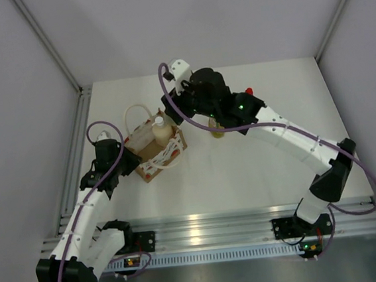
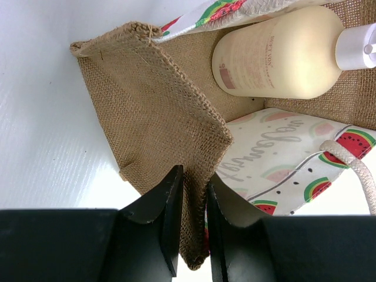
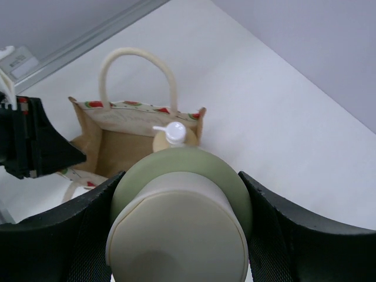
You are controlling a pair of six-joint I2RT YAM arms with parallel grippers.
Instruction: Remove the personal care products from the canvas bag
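Apparently clamped between right jaws, cream bottle [image 3: 176,229], left jaws pinching bag [image 2: 153,117]

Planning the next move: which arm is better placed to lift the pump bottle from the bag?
Probably right: left gripper is shut on the canvas bag; right gripper need only release its cream bottle first.

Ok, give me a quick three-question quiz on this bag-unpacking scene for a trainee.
1. True or false: the left gripper is pinching the canvas bag by its wall.
2. What does the right gripper hold? A: a rope handle. B: a capped bottle. C: nothing.
3. Fill in: the cream bottle inside the bag has a white ____ on top.
Key: 1 true; 2 B; 3 pump.
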